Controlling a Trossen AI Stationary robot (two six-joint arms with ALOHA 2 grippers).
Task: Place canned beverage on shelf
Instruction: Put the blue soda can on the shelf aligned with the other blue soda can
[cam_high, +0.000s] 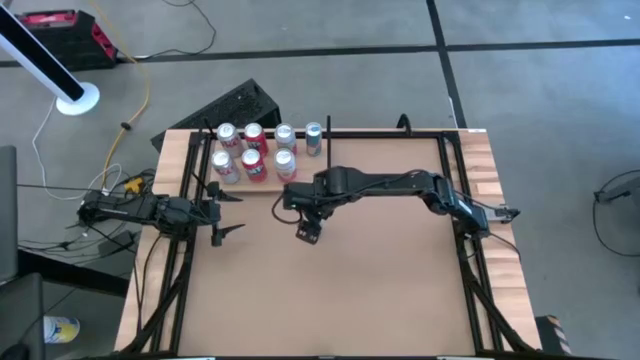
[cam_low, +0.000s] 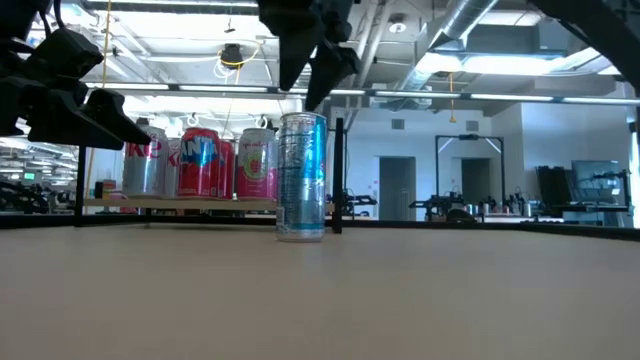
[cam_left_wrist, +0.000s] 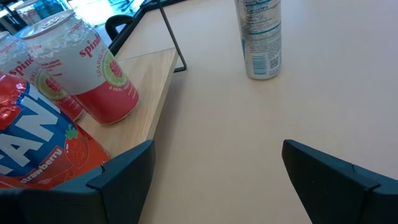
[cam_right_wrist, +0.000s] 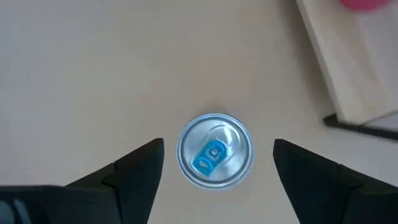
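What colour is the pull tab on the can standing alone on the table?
Blue, on a silver lid; the can shows it best in the right wrist view.

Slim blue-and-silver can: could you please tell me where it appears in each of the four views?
High view: slim blue-and-silver can on the table, hidden under the right gripper and arm.
Low view: centre, standing on the table before the row of cans.
Left wrist view: top, right of centre.
Right wrist view: lower centre, seen from above between the open fingers.
Shared landmark: the pale wooden shelf end beside it.
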